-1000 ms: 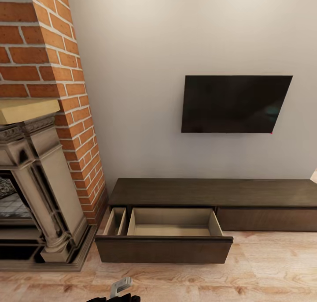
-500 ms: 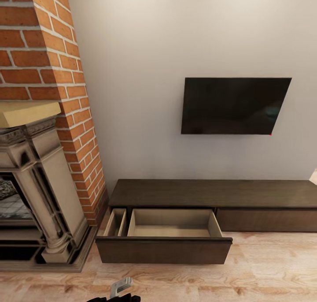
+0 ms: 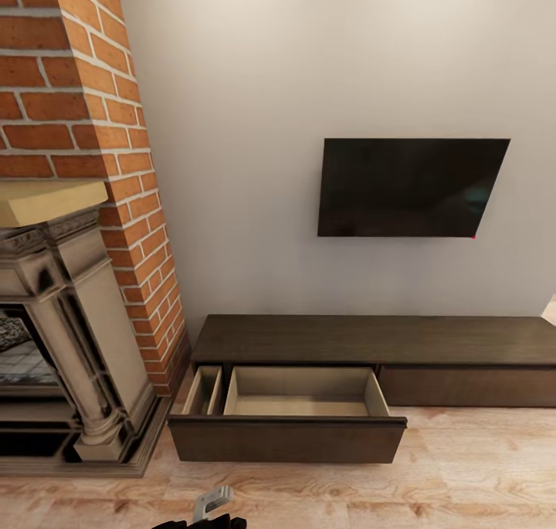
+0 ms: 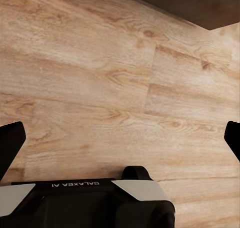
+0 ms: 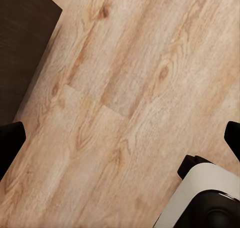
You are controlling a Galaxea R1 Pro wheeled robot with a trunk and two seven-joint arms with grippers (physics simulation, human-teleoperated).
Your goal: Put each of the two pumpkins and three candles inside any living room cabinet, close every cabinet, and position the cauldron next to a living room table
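The long, low dark-brown cabinet (image 3: pixel 371 337) stands against the white wall. Its left drawer (image 3: pixel 287 439) is pulled out over the floor, and the pale tan inside (image 3: pixel 301 394) is empty. A narrow side compartment (image 3: pixel 202 390) is also empty. The pumpkins, candles, cauldron and table are out of view. My left gripper (image 4: pixel 120 138) hangs open over bare wooden floor, with nothing between its fingers (image 4: pixel 10 140). My right gripper (image 5: pixel 120 138) is open too, above the floor, and a dark cabinet edge (image 5: pixel 20 48) lies close by.
A stone fireplace (image 3: pixel 69 344) with a brick chimney (image 3: pixel 85 89) stands left of the cabinet, its base reaching the floor by the open drawer. A black TV (image 3: pixel 409 188) hangs on the wall above. Light wooden floor (image 3: pixel 463 475) spreads in front.
The whole head view has drifted slightly, so the TV and fireplace sit a little lower in the picture. The drawer stays open and nothing has moved on its own.
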